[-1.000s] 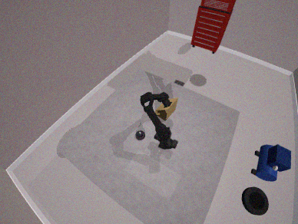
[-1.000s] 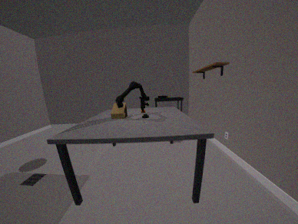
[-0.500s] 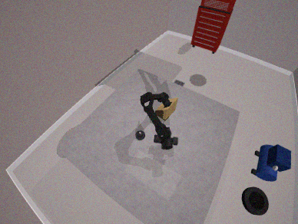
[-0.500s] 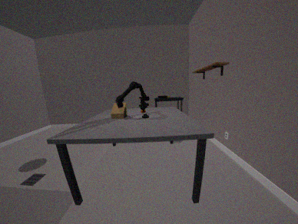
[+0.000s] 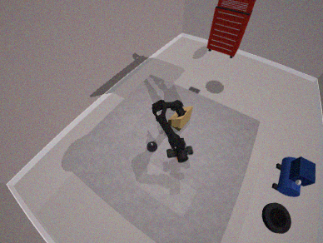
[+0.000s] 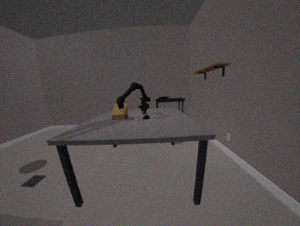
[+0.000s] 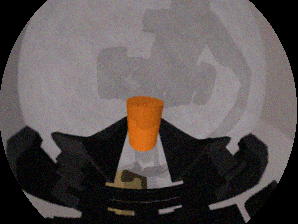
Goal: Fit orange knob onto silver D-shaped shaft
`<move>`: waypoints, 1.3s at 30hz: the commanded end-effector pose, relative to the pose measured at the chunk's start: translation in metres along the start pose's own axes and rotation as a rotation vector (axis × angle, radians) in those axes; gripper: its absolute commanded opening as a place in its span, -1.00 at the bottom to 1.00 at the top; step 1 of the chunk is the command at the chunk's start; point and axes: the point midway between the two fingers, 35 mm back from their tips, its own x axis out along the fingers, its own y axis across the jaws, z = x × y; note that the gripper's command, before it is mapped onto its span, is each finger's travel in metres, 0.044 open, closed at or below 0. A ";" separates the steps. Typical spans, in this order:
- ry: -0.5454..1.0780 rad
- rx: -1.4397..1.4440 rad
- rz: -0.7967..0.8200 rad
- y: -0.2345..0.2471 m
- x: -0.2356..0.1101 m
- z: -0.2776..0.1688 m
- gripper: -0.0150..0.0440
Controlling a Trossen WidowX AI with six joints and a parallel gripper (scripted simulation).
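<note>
The orange knob [image 7: 144,137] [image 6: 144,112] is between the fingers of my gripper [image 7: 143,120] [image 6: 144,111], which is shut on it. In the wrist view its wider end points away from the gripper and its hole is not visible. The black round pedestal [image 5: 151,146] [image 6: 146,117] stands on the table [image 5: 225,141] [image 6: 127,133]. A tiny light spot shows on its top in the top view; the shaft's flat side cannot be made out. The knob is held above the table, off to one side of the pedestal and apart from it. The pedestal is not in the wrist view.
A tan wooden block [image 5: 183,119] [image 6: 119,113] stands on the table by the arm's base, and part of it shows low in the wrist view [image 7: 134,183]. Arm shadows fall across the tabletop. A red cabinet [image 5: 230,31] and a blue object [image 5: 288,176] are off the table.
</note>
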 end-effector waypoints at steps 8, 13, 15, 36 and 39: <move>-0.001 -0.373 0.004 0.000 0.000 0.000 0.11; -0.001 -0.425 0.004 0.000 0.000 0.000 0.11; -0.001 -0.425 0.004 0.000 0.000 0.000 0.11; 0.000 -0.417 0.010 0.000 0.012 0.000 0.39; 0.000 -0.417 0.010 0.000 0.012 0.000 0.39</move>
